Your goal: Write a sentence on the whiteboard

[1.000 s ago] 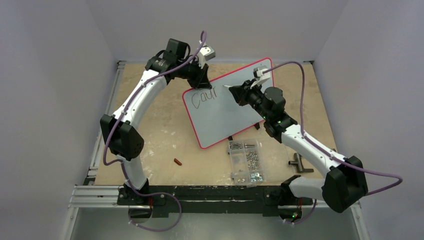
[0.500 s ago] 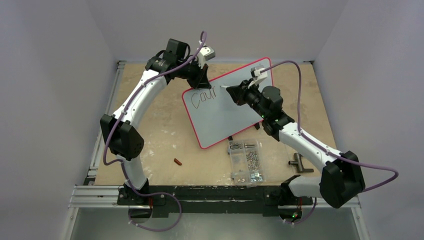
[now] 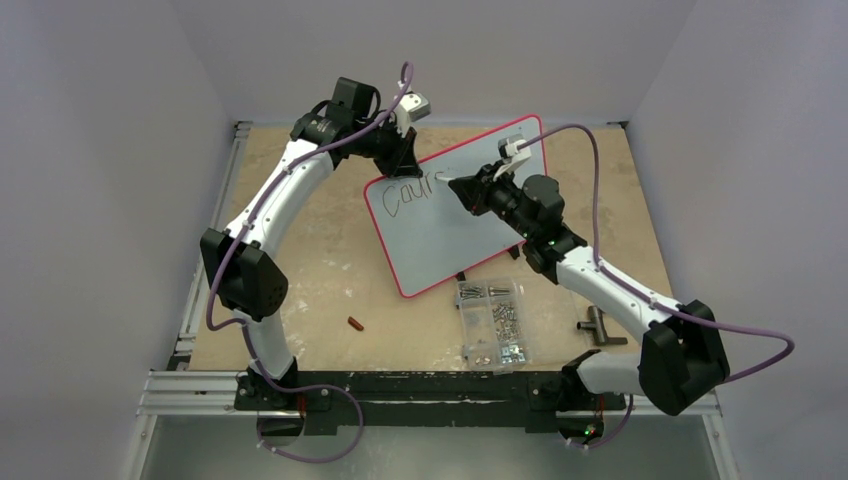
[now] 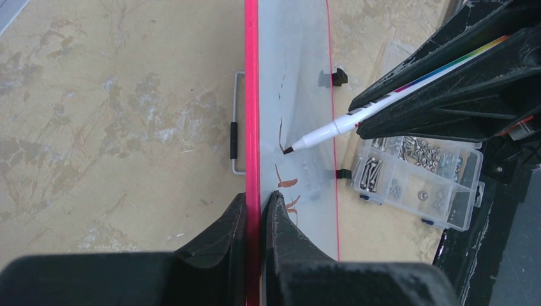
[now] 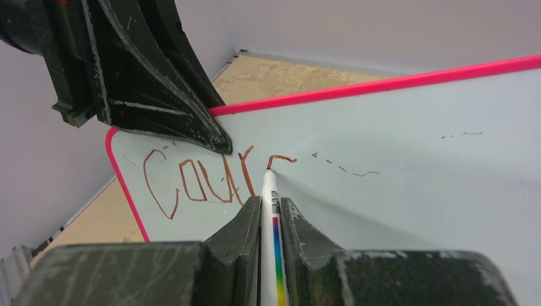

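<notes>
— Where's the room around your board?
— Your table (image 3: 320, 260) is showing bare wood at 9 o'clock of the whiteboard (image 3: 450, 240) and again at 3 o'clock, out to its edges. The whiteboard is sitting past the table's middle toward 12 o'clock, skewed and tipped up, with its red-pink rim running all round. At 6 o'clock its near corner is lying just beside the clear box of screws (image 3: 492, 320). A black T-shaped tool (image 3: 598, 328) is lying at 4 o'clock and a small red piece (image 3: 355, 323) at 8 o'clock, both well apart from it.
— What's differing from a second back?
— Your right arm (image 3: 600, 285) is drawing its elbow in, and the marker (image 5: 269, 191) tip is sitting slightly nearer 9 o'clock. The board is staying put.
— And the hands?
— Your left gripper (image 4: 257, 204) is pinching the board's far rim, jaws narrow. Your right gripper (image 5: 269, 207) is clamping the marker, its tip touching the white.
— The writing?
— The sentence (image 5: 198, 182) is reading "Cour" in reddish-brown strokes near the 10 o'clock corner, with a small hook starting just after the r.
</notes>
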Controlling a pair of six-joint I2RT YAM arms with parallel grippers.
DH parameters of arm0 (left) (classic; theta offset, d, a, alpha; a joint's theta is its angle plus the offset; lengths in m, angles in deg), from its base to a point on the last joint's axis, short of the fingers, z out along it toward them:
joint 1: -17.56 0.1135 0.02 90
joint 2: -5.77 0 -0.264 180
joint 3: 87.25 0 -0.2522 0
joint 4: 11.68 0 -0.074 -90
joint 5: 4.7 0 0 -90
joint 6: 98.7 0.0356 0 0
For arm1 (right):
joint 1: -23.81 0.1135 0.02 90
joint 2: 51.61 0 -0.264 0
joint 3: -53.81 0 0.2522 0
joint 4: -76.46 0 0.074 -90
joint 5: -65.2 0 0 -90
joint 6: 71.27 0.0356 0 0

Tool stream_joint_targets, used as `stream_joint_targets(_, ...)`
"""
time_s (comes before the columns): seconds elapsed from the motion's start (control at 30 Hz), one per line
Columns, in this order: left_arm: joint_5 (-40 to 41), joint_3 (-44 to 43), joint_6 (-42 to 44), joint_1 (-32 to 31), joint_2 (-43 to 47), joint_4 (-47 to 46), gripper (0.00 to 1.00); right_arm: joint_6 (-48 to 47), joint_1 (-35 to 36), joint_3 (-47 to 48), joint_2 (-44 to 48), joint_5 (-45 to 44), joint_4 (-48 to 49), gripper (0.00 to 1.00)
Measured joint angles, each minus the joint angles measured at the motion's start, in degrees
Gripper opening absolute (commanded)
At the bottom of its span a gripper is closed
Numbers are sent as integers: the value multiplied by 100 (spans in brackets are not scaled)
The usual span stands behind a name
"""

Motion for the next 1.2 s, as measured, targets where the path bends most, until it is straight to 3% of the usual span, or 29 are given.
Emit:
stream_joint_targets(0.57,7,0,2,0,0,-2,0,2,2,-280,175,-118,-160,0)
stream_joint_targets(1.2,31,4,11,-4,0,-2,0,-24,-7,140,94,-387,-407,0)
